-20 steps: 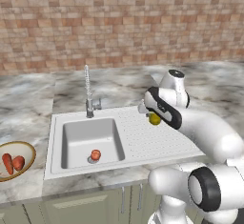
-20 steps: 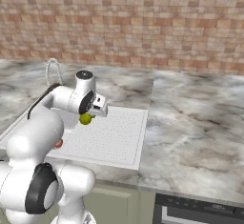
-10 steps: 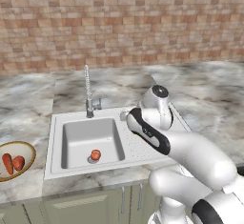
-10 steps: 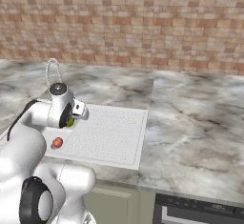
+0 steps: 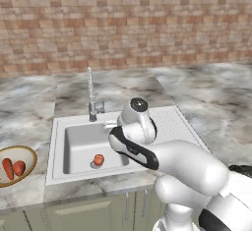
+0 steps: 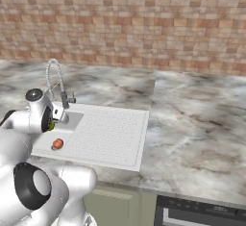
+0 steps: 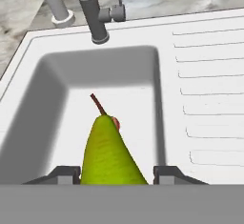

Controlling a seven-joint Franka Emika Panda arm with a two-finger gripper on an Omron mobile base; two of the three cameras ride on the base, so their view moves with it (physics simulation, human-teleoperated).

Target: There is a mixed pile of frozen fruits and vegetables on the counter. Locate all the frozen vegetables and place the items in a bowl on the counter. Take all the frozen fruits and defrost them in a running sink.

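Where a red-brown brick wall (image 5: 128, 23) rises behind it, a grey-and-white marbled counter (image 6: 197, 124) runs across the kitchen above pale green cabinet doors (image 5: 74, 214). Set into it is a light grey sink (image 5: 74, 168) with a deep basin, a dotted drainboard (image 6: 113, 133) and a tall chrome spring-neck faucet (image 5: 90, 95). The gripper (image 7: 114, 173) hangs over the basin, its fingers closed on a yellow-green, pear-shaped fruit (image 7: 108, 154) with a brown stem. A red-orange ball (image 5: 98, 159) lies on the basin floor. Far left on the counter, a golden-rimmed bowl (image 5: 29, 152) holds two orange-red vegetable pieces (image 5: 13, 168).
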